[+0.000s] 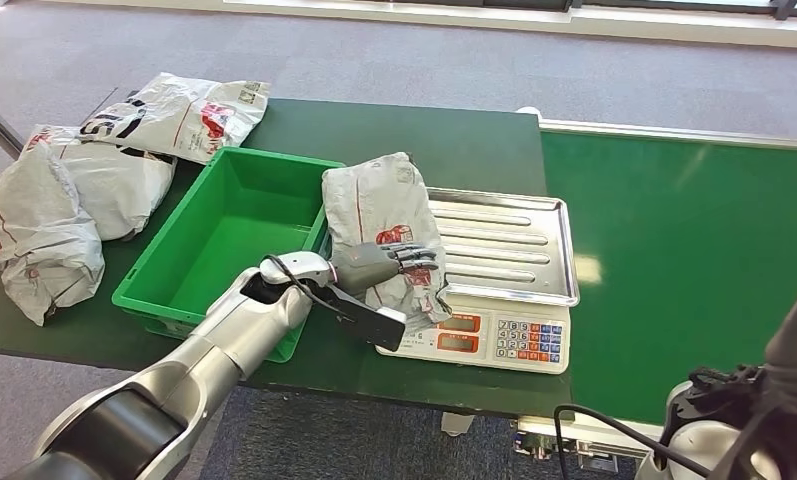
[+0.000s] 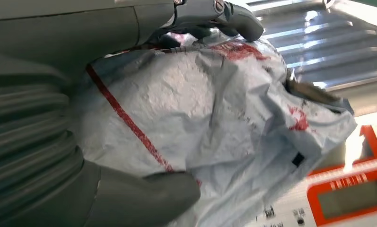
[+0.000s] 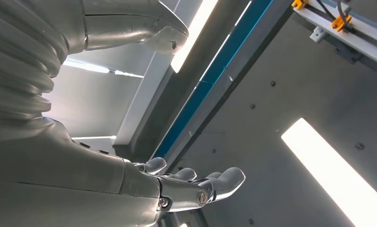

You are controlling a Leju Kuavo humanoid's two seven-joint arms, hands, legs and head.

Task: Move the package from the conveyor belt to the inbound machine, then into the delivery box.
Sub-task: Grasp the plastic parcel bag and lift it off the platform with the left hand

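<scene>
Big green table (image 1: 424, 140), with the green box (image 1: 229, 235) just left of the silver scale (image 1: 504, 265). Grey package (image 1: 379, 215) on the scale's left edge, long way pointing away from the robot, leaning over the box rim. Left hand (image 1: 389, 262) wrapped around the package, so only a short sideways trip into the box; right hand (image 3: 191, 184) far off, holding nothing, fingers loosely apart.

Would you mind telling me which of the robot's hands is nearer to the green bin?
Left. The left hand grips the package right beside the green bin, while the right hand is empty, pointing up at the ceiling.
</scene>
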